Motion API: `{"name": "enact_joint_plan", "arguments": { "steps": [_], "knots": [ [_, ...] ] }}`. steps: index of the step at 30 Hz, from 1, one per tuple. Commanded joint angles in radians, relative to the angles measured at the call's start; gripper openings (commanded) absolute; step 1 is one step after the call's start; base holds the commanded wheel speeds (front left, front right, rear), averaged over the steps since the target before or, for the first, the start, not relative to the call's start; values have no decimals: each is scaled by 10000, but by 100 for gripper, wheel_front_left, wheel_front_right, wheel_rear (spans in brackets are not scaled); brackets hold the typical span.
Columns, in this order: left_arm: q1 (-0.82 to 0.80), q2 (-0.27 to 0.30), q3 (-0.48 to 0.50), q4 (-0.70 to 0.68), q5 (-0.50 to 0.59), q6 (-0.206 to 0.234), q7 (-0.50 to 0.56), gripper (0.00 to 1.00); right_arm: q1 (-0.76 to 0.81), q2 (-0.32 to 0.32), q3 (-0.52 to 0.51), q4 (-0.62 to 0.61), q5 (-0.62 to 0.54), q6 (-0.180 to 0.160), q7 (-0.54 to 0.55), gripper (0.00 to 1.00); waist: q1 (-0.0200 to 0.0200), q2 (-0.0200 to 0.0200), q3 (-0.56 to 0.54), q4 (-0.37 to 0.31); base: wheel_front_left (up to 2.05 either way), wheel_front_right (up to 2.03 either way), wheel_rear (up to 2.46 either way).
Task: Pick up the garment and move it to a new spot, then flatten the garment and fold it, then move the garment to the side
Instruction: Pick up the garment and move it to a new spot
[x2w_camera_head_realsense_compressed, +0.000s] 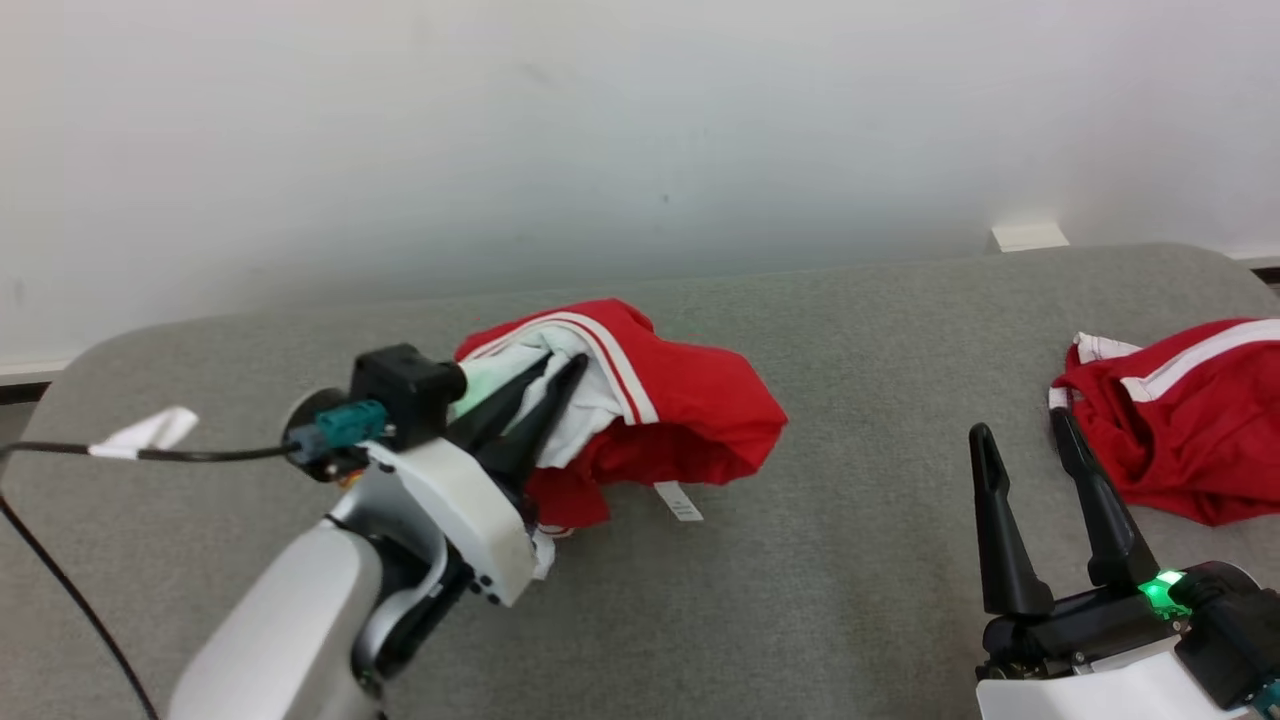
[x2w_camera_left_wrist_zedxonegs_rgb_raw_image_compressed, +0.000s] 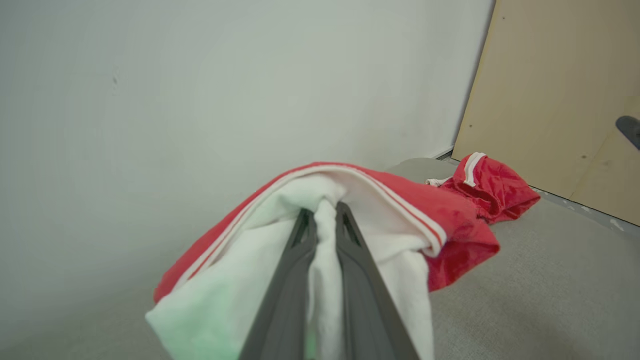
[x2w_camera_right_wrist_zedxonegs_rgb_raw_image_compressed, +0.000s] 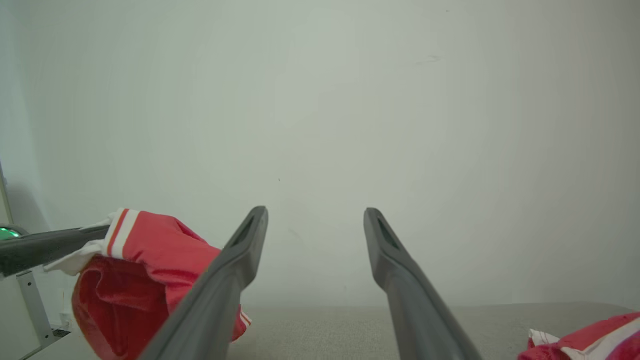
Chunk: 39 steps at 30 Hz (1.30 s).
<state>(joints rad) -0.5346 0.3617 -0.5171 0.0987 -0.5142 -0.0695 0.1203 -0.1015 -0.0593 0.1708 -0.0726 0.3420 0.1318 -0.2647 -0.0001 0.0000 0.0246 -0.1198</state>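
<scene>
One garment (x2w_camera_head_realsense_compressed: 700, 400), one tight grip.
Hangs pinched at its white lining in left gripper (x2w_camera_head_realsense_compressed: 565, 362), fingers closed on the cloth; trails its red bulk rightward from it, towards right gripper (x2w_camera_head_realsense_compressed: 1020, 425), spread wide, empty, well apart.

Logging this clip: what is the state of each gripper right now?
Left gripper: closed on the red-and-white garment.
Right gripper: open, holding nothing.

1. No writing, brand or number is legible.
2. A small white tag (x2w_camera_head_realsense_compressed: 680, 500) lies just below the red garment (x2w_camera_head_realsense_compressed: 700, 410); its print is too small to read.
</scene>
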Motion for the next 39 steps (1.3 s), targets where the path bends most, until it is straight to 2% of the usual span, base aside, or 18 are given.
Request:
{"name": "enact_joint_plan", "arguments": {
  "steps": [1, 6, 11, 12, 13, 14, 16, 20, 25, 29, 32, 33, 39],
  "knots": [
    [107, -197, -78, 161, 161, 85, -308, 0, -47, -51, 20, -20, -65, -23, 11, 100, 1, 0, 196, -336, 0, 0, 0],
    [465, -1216, -769, 1249, 312, 34, -1200, 0, -63, -107, 141, 86, -13, -23, 11, 100, 1, 0, 509, -771, 0, 0, 0],
    [614, -1929, -1595, 3025, 590, -149, -1779, 0, -160, -97, 296, 212, 54, -23, 10, 100, 1, 0, 788, -1029, 0, 0, 0],
    [601, -2039, -1758, 3379, 660, -185, -1842, 38, -161, -92, 311, 248, 64, -23, 10, 100, 1, 0, 822, -1048, 0, 0, 0],
    [562, -2128, -1907, 3742, 738, -227, -1871, 84, -167, -84, 335, 289, 74, -23, 10, 100, 1, 0, 854, -1058, 0, 0, 0],
    [492, -2219, -1986, 3969, 769, -262, -1988, 100, -183, -73, 358, 317, 79, -23, 11, 100, 1, 0, 882, -1064, 0, 0, 0],
    [374, -2388, -1953, 4296, 561, -322, -2369, 100, -209, -59, 350, 357, 95, -23, 11, 100, 1, 0, 928, -1039, 0, 0, 0],
    [153, -2372, -1918, 4641, 486, -409, -2850, 100, -173, -55, 291, 480, 52, -23, 10, 100, 1, 0, 911, -796, 0, 0, 0],
    [115, -2136, -1784, 4026, 314, -434, -3249, 100, -171, -179, 70, 568, 17, -23, 10, 100, 1, 0, 761, -368, 0, 0, 0],
    [406, -1687, -1405, 3130, 236, -79, -3408, 100, -38, -226, -55, 574, 37, -23, 10, 100, 1, 0, 620, 15, 0, 0, 0],
    [702, -1239, -987, 2401, 194, 361, -3462, 100, 55, -244, -55, 580, 52, -23, 10, 100, 1, 0, 538, 236, 0, 0, 0],
    [702, -1239, -987, 2401, 194, 361, -3462, 100, 55, -244, -55, 580, 52, -23, 10, 100, 1, 0, 538, 236, 0, 0, 0],
    [1728, -550, 97, 1049, 40, 1503, -3677, 100, 198, -250, -108, 550, 15, -23, 10, 100, 1, 0, 482, 505, 0, 0, 0]
  ]
}}
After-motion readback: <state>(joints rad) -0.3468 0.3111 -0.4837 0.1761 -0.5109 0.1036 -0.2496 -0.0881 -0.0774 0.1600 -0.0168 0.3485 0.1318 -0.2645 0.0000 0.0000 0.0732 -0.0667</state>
